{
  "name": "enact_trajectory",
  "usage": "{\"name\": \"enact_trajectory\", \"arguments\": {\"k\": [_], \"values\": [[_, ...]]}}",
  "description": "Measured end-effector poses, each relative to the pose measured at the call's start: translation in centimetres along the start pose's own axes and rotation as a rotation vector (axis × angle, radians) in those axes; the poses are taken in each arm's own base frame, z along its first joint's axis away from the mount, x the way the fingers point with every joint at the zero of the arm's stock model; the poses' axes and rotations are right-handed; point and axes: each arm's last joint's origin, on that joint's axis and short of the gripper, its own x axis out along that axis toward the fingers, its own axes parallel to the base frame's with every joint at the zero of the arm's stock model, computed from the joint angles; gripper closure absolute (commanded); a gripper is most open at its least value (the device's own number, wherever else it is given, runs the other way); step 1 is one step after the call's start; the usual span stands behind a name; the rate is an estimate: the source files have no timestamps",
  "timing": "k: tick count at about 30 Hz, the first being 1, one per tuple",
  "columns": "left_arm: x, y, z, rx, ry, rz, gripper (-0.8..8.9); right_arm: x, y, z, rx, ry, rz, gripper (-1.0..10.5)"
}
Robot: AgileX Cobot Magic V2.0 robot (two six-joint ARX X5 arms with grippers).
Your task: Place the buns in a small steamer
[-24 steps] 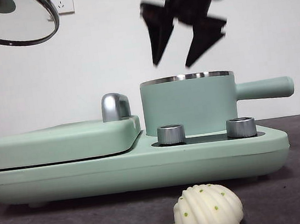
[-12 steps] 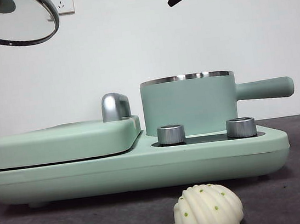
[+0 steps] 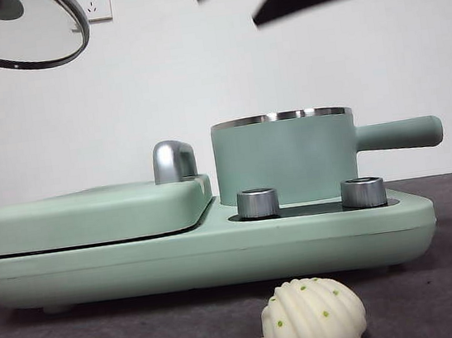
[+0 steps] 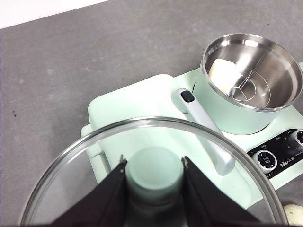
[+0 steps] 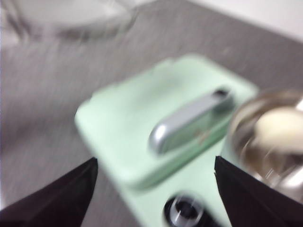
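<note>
The small steamer [image 3: 287, 157], a mint-green round pot with a steel rim and long straight side handle, is standing upright and uncovered at centre right of the front view. The smooth off-white bun [image 4: 224, 74] is resting inside it. The ridged, green-specked bun [image 3: 312, 318] is lying at bottom centre.

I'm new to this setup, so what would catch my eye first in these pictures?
The glass lid held in the air by the left gripper, clamped on its green knob. Below it, the open small steamer already holds the smooth bun, while the ridged bun lies on the table in front of the cooker.
</note>
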Motion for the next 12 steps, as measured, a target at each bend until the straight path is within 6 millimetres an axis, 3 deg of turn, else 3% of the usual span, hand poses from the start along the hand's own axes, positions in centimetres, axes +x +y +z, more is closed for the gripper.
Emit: {"name": "enact_trajectory", "arguments": {"k": [6,12], "values": [[0.0,0.0,0.0,0.000,0.000,0.000,8.03,0.6,2.2,-4.4,-0.050,0.207,0.078,5.6],[0.0,0.0,0.0,0.000,0.000,0.000,8.03,2.0,4.4,-6.7,-0.138,0.332,0.105,5.7]]}}
